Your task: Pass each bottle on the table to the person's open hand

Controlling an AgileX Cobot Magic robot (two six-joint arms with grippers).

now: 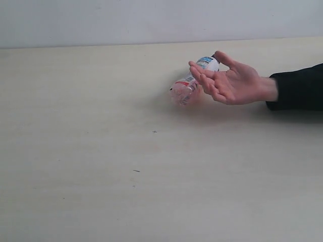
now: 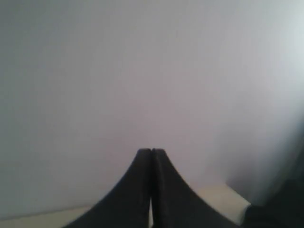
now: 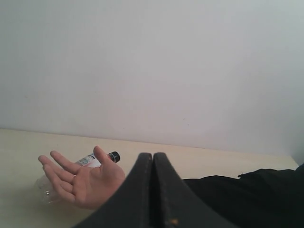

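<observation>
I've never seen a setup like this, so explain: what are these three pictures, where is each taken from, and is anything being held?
It's a two-armed robot, though no arm shows in the wide room picture. That one shows a pale table with a person's open hand and one small clear bottle on its side just behind the fingers; whether they touch is unclear. The other two pictures come from cameras on the robot's wrists. Each shows its black pincer: the left gripper and the right gripper, both shut and empty. The left camera faces a bare wall.

left claw (image 2: 151, 151): matte black; tapered, flared base | right claw (image 3: 153, 155): matte black; small orange speck
</observation>
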